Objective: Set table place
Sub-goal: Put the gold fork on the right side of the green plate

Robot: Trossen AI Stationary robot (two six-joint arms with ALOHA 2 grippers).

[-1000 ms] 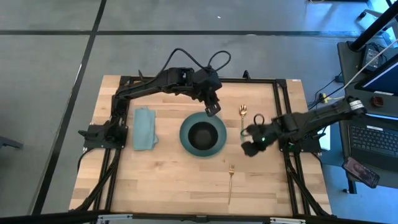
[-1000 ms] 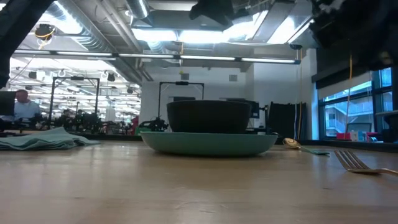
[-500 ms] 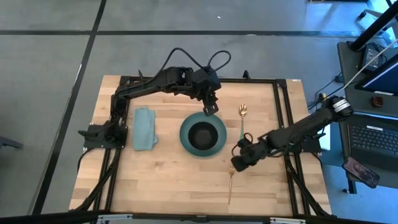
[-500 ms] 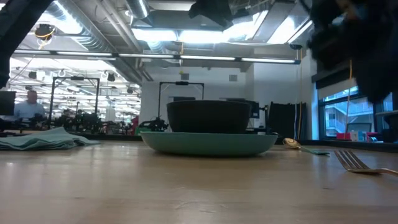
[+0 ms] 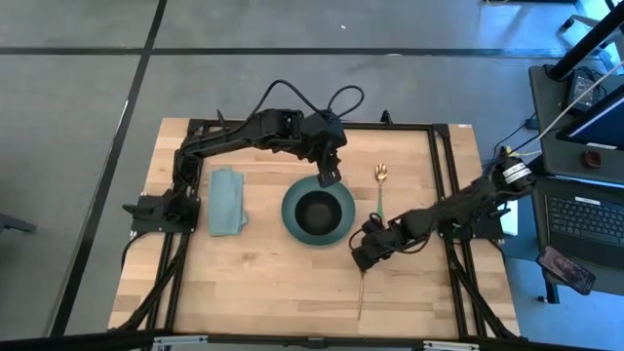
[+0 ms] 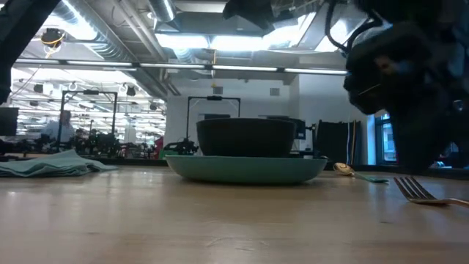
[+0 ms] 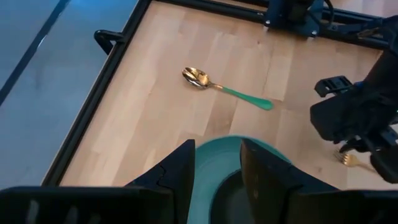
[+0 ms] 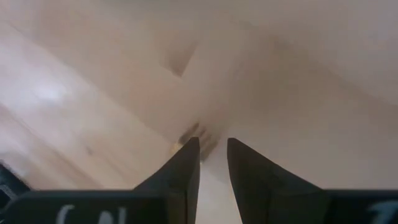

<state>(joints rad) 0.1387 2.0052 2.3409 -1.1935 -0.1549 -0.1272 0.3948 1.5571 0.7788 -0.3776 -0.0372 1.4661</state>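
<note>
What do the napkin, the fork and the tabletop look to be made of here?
The napkin looks like soft teal cloth: it lies folded, with rumpled edges in the low view. The fork seems polished gold-toned metal, thin and shiny; whether plated or solid cannot be told. The table top looks like light butcher-block wood, joined strips with visible grain, inside a black metal rail frame.

The right arm stretches in low from the right edge, its right gripper (image 5: 365, 255) pointing down at the table (image 5: 273, 292) (fingers (image 8: 186, 163) slightly parted). The left arm arches inward, its left gripper (image 5: 329, 176) hanging with fingers (image 7: 177, 171) apart.
</note>
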